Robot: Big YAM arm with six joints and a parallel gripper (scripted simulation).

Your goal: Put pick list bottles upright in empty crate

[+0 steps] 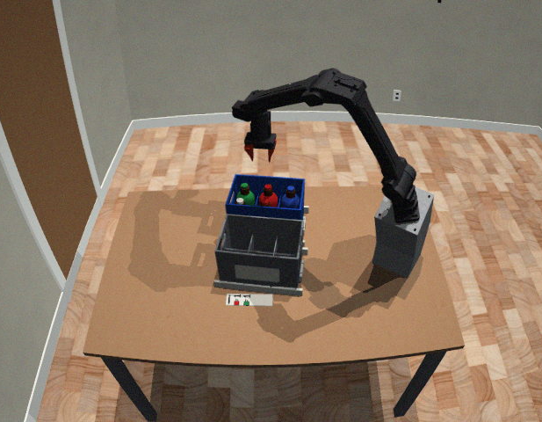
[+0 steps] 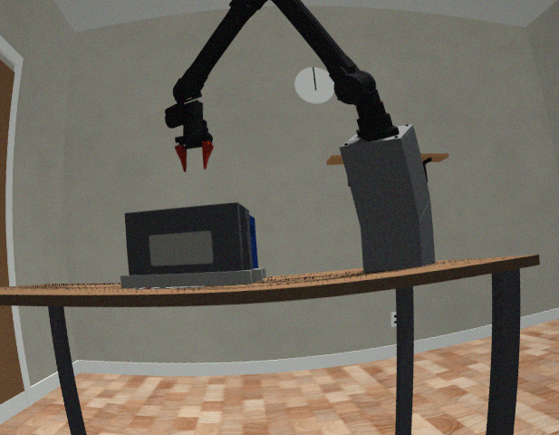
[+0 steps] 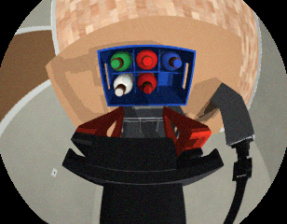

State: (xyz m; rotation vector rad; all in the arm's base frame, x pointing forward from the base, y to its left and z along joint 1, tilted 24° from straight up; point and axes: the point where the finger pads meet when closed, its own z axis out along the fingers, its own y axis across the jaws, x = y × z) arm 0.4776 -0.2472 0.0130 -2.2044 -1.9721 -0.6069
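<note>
My gripper [image 1: 261, 160] [image 2: 195, 169] [image 3: 143, 109] is open and empty, pointing down high above the crates. The blue crate [image 1: 271, 211] [image 3: 173, 101] holds a green bottle [image 1: 247, 199] [image 3: 124, 60], a blue bottle [image 1: 289, 200] [image 3: 170, 61], a white bottle [image 3: 125, 83], a back red bottle [image 1: 268, 200] [image 3: 145, 59] and a front red bottle [image 3: 147, 83]; its front right compartment is empty. The grey crate [image 1: 225, 267] [image 2: 139, 243] shows no bottles; its floor is partly hidden. The pick list [image 1: 263, 300] has a black bar, then 1 red and 1 green.
The crates stand one behind the other, the blue one at the back. A low grey ledge [image 1: 257, 287] [image 2: 190, 278] runs along the grey crate's front. The arm's grey pedestal [image 1: 398, 245] [image 2: 391, 206] stands to the right.
</note>
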